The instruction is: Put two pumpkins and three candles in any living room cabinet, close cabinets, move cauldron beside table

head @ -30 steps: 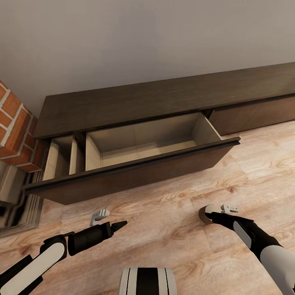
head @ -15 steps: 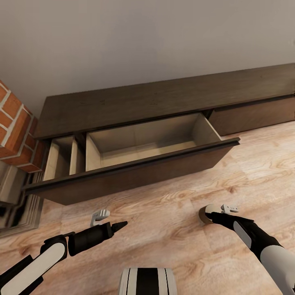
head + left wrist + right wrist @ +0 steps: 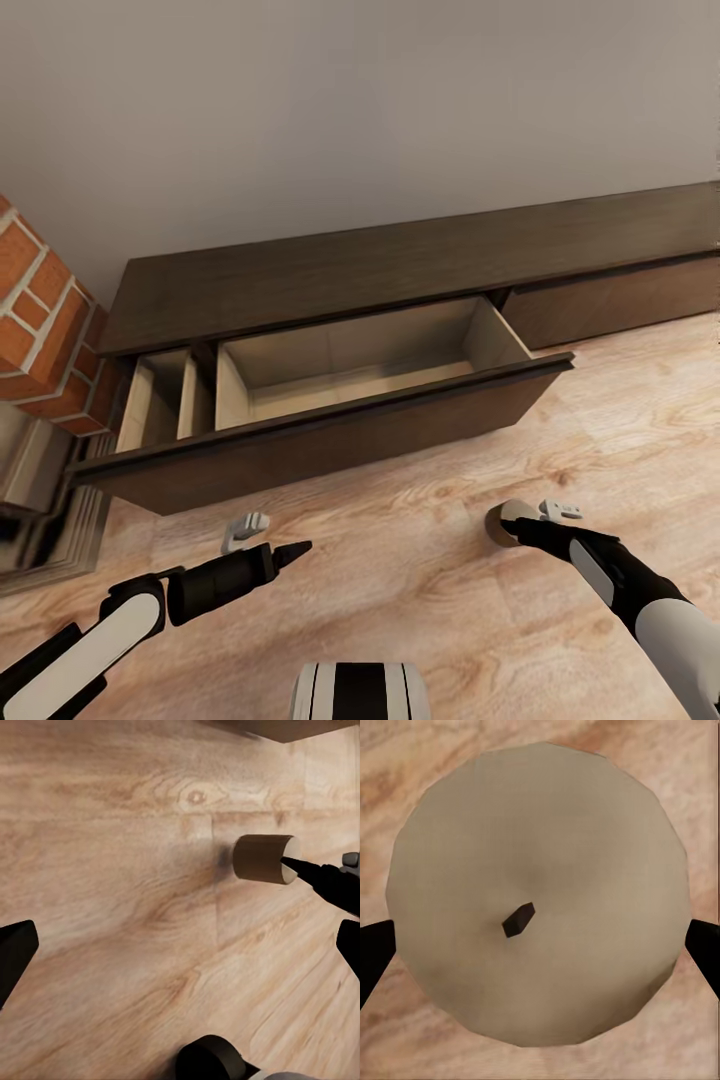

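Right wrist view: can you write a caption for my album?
Candle seen end-on, wick centered, between the right gripper's fingertips.

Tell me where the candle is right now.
The candle is between the right gripper's fingers, low over the wooden floor in front of the cabinet's open drawer, at the head view's right.

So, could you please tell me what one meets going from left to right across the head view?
Brick fireplace → left tool → open drawer of the cabinet → candle at the right tool.
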Motion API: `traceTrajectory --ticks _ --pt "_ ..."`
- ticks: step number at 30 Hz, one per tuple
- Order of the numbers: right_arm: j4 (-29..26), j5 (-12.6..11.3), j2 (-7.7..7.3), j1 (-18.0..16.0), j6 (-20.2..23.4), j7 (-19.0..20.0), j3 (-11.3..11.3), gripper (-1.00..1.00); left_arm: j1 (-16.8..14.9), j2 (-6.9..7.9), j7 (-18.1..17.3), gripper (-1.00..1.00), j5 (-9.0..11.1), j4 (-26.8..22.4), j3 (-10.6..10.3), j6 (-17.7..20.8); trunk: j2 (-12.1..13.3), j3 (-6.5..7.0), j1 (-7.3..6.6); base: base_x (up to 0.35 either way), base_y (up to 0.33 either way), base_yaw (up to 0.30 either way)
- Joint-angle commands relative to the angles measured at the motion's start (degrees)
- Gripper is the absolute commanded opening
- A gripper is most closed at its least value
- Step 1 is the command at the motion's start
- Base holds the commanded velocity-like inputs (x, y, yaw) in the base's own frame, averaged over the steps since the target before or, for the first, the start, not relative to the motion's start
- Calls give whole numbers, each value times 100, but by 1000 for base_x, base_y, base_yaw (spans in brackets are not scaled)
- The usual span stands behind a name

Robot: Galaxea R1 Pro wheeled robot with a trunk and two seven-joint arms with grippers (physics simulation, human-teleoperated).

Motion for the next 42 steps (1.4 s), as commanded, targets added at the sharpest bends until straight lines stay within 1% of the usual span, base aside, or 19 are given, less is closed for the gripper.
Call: traceTrajectory --ticks 1,5,7,9,11,16,19,20,22,23,25,26,27,29,30,35,36,37,42 --pt "-7 -25 -8 -1 72 -1 24 -100 -5 -4 54 100 59 -8 -17 6 0 19 -3 0 0 0" --pt "-20 -25 -17 -1 365 -1 11 -100 -5 -18 60 100 59 21 -73 16 5 107 -14 0 0 0" --pt "-47 -25 -23 -1 754 -2 4 -100 -5 -73 60 100 56 71 -85 17 8 152 -19 -91 0 0" --pt "-229 -27 -54 -1 1080 -7 -18 -100 -5 -130 61 100 55 164 -87 22 10 196 -24 -235 0 0" --pt "-622 -24 -83 1 1346 -82 -114 -100 -5 -189 58 100 55 407 -87 25 13 240 -29 -311 0 0" --pt "-802 -31 -89 5 1528 -334 -166 -100 -5 -369 59 100 45 593 -80 26 20 351 -42 -335 0 0" --pt "-970 -33 -82 6 1550 -649 -173 -100 -5 -476 60 100 22 844 -75 27 24 418 -50 -343 0 0" --pt "-1064 -33 -72 7 1551 -915 -174 -100 -5 -558 62 100 4 967 -69 29 25 440 -52 -343 0 0" --pt "-1182 -38 -58 12 1552 -1282 -174 -100 -5 -645 67 100 -108 1062 -64 28 28 484 -57 -343 0 0" --pt "-1219 -42 -54 14 1554 -1406 -176 -100 -5 -670 68 100 -220 1086 -61 27 29 506 -60 -344 0 0" --pt "-1260 -126 -49 15 1566 -1542 -181 -100 -5 -697 69 100 -457 1111 -56 22 32 550 -65 -344 0 0" --pt "-1272 -235 -51 16 1576 -1581 -182 -100 -5 -704 69 100 -534 1117 -51 20 33 573 -68 -344 0 0" --pt "-1294 -416 -56 16 1614 -1616 -183 -100 -5 -710 69 100 -604 1122 -47 19 35 595 -70 -343 0 0" --pt "-1346 -545 -62 16 1716 -1634 -183 -100 -5 -713 69 100 -640 1125 -45 18 37 639 -75 -343 0 0" --pt "-1480 -647 -63 18 1923 -1648 -183 -100 -5 -715 69 100 -668 1127 -43 18 39 661 -78 -342 0 0" --pt "-1607 -689 -68 25 2023 -1653 -184 -100 -5 -710 67 100 -704 1128 -18 11 45 772 -91 -145 0 0" --pt "-1714 -698 -59 25 2091 -1653 -182 -100 -5 -708 63 100 -709 1128 -7 10 47 794 -93 -18 0 0" --pt "-1940 -707 -37 25 2221 -1646 -177 -100 -5 -702 61 100 -712 1128 -1 9 48 816 -96 -5 0 0" --pt "-2082 -703 -40 37 2267 -1638 -186 -100 -5 -704 65 100 -713 1128 21 8 55 931 -109 -1 0 -26"
